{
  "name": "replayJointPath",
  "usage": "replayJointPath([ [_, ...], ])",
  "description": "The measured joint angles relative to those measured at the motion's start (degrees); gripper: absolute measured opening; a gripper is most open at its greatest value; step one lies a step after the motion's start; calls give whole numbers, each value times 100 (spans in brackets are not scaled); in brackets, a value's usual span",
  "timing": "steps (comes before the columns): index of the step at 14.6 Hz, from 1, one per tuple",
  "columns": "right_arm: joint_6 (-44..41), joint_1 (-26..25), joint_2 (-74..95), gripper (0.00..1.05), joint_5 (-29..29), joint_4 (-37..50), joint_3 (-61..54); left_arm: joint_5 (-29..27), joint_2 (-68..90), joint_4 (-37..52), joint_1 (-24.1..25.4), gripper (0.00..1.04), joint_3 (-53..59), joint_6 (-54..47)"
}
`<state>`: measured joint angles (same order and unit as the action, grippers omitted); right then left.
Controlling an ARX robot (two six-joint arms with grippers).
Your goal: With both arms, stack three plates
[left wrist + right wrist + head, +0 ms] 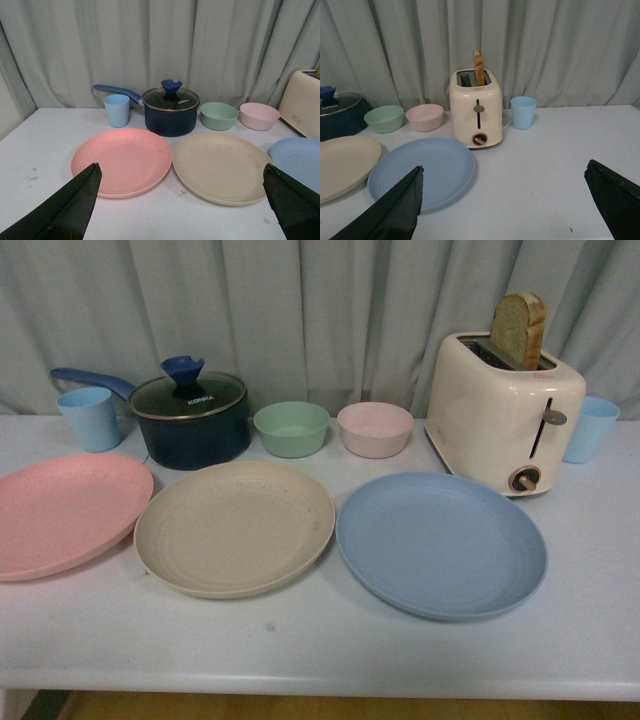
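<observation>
Fingers [70, 210] wide apart on left gripper [181, 167], right gripper [504, 170]. Near table [320, 650] front edge: pink plate [65, 512], beige plate [235, 527], blue plate [440, 543].

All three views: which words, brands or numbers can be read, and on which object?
"KONKA", blurred, so not certain: white print on the glass lid of the pot.
Toaster: a small dark mark on its side, too small to read.
Nothing else shows text.

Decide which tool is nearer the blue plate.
Right. The right tool is just short of the blue plate; the left tool faces the pink plate and beige plate, the blue one off to its side.
</observation>
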<state>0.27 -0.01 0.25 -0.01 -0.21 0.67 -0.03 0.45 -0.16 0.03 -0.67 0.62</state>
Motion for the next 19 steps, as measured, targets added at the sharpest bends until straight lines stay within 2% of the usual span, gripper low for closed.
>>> replayJointPath([
  [19, 0, 0, 0, 98, 0, 0, 0, 2, 0, 0, 0, 98, 0, 0],
])
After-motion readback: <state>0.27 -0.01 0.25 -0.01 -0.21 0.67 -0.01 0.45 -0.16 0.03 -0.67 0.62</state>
